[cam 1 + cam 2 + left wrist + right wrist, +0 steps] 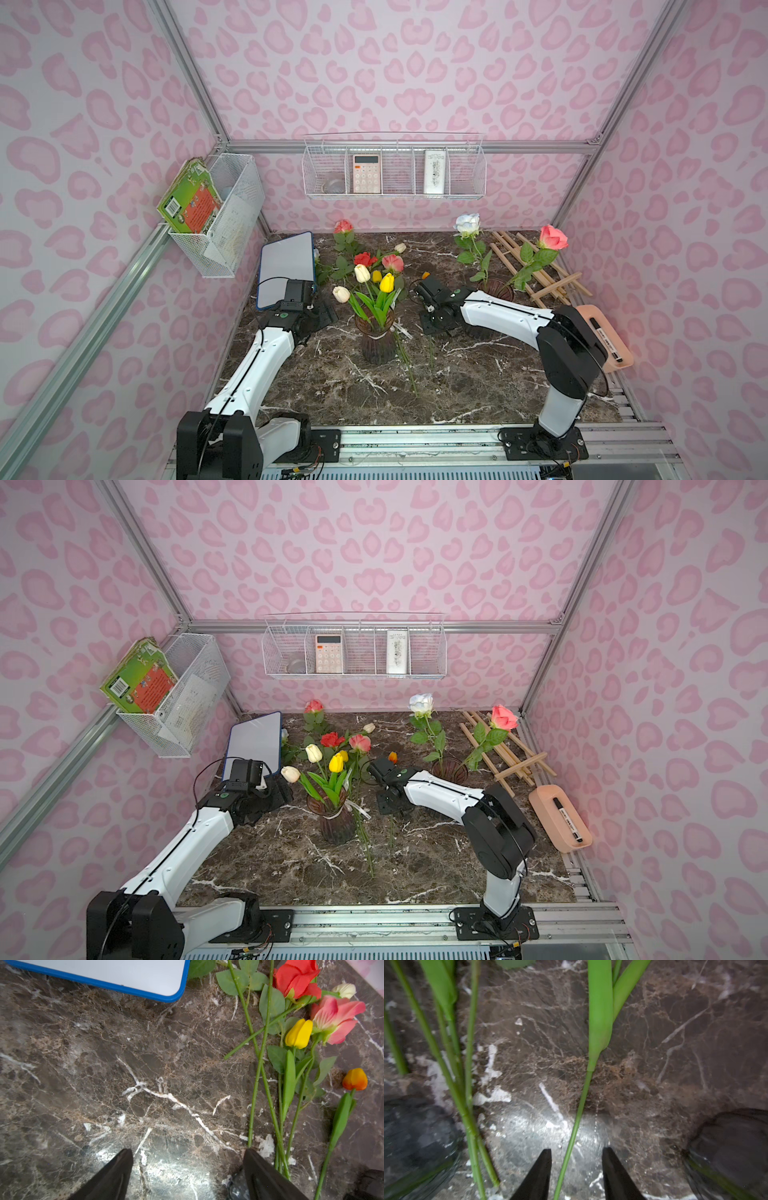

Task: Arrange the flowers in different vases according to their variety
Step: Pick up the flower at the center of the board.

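A narrow-necked ribbed vase [376, 340] [336, 825] holds two white tulips and a yellow tulip [386, 282]. The wider vase [496, 291] behind my right arm holds a white-blue rose [467, 224] and a pink rose [552, 237]. An orange tulip [425, 275] [355, 1079] lies on the marble. Its stem [579, 1109] runs between the jaws of my right gripper [577, 1150] [434, 328], which stand apart with gaps on both sides. Loose roses [297, 978] and a yellow tulip [299, 1033] lie beside it. My left gripper [188, 1150] [322, 318] hangs open over bare marble, left of the narrow vase.
A blue-framed whiteboard [286, 266] lies flat at the back left. A wooden lattice [536, 270] lies at the back right, and a pink tray [606, 336] with a marker sits at the right edge. White wire baskets [395, 170] hang on the walls.
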Controlling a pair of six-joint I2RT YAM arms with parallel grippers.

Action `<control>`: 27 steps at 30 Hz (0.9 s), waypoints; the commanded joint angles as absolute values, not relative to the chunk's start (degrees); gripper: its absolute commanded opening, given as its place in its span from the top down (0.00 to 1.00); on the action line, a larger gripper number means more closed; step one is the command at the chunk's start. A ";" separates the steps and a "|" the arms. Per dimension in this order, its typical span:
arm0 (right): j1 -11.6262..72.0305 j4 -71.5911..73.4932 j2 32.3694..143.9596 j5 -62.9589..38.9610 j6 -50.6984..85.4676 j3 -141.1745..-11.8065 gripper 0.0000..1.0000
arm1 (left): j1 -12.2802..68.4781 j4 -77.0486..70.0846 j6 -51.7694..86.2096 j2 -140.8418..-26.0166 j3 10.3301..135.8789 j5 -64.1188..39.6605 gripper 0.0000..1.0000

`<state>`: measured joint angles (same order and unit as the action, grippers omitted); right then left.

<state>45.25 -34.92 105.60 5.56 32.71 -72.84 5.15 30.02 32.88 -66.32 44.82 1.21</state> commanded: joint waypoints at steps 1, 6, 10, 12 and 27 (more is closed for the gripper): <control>44.06 -34.03 109.08 3.50 31.68 -74.44 0.61 | 5.67 28.58 33.33 -65.40 43.33 4.23 0.12; 43.51 -33.80 114.02 2.66 31.00 -76.40 0.63 | 5.79 27.82 33.22 -65.72 42.85 5.06 0.12; 43.20 -35.15 117.50 3.82 30.78 -78.49 0.75 | 5.73 27.07 33.14 -65.85 42.27 4.94 0.12; 43.24 -36.65 119.03 5.17 30.94 -80.57 0.85 | 5.77 26.82 33.13 -65.68 42.01 5.17 0.12; 42.57 -30.46 104.45 9.44 30.88 -76.39 1.00 | 6.08 25.76 32.82 -61.96 40.08 6.59 0.12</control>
<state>42.37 -33.82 108.05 8.60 31.22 -77.97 6.13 26.44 33.01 -62.70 40.25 5.48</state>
